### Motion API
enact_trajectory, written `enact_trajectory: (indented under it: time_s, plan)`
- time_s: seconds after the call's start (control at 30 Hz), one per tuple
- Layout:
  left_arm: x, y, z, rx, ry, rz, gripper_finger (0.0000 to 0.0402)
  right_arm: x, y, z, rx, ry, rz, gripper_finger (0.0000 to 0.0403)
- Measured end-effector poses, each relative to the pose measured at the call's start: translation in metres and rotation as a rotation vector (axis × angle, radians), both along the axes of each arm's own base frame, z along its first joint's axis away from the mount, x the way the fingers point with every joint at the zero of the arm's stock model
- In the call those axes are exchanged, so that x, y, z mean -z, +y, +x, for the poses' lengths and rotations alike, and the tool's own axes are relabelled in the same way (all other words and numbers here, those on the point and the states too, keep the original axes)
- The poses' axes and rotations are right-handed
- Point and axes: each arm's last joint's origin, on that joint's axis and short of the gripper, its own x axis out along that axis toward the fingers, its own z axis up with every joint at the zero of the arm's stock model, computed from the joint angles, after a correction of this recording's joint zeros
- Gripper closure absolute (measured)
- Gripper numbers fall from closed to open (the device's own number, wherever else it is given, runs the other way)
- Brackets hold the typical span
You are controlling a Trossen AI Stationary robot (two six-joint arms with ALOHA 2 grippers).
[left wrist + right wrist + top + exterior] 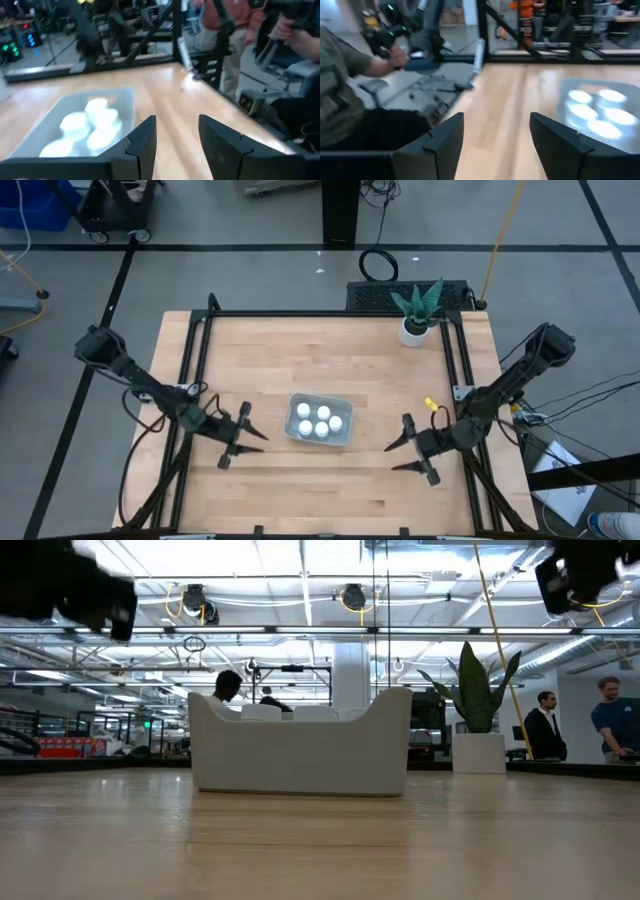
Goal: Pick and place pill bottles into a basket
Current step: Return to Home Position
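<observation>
The basket, a translucent pale grey-blue tray, rests flat on the table's middle. Several white pill bottles stand inside it; they also show in the left wrist view and the right wrist view. My left gripper is open and empty, left of the basket, above the table. My right gripper is open and empty, right of the basket. In the low view the basket stands alone; the left gripper shows at the picture's top left.
A white pot with a green plant stands at the table's far right. A small yellow thing is on the right arm's cable. Black frame rails run along the table's far, left and right sides. People stand beyond the table.
</observation>
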Motion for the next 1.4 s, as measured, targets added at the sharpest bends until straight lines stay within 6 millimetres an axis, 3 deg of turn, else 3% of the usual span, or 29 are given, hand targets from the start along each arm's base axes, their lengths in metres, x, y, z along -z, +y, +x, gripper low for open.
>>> enact_trajectory:
  time_s: [0.23,0.47,0.87,1.4]
  plan:
    - [0.021,0.030,-0.009,-0.070,-0.003,-0.045,0.0249,0.014,-0.030,-0.024,0.079,-0.073,-0.003,0.0187]
    - [0.018,0.056,-0.001,-0.061,-0.018,-0.045,0.0249,0.025,-0.055,-0.035,0.109,-0.111,0.020,0.0182]
    - [0.010,0.095,-0.002,-0.111,-0.059,-0.071,0.0249,0.020,-0.074,-0.052,0.116,-0.134,-0.024,0.0180]
    - [0.005,0.127,-0.010,-0.103,-0.094,-0.073,0.0249,0.020,-0.098,-0.068,0.141,-0.102,-0.111,0.0181]
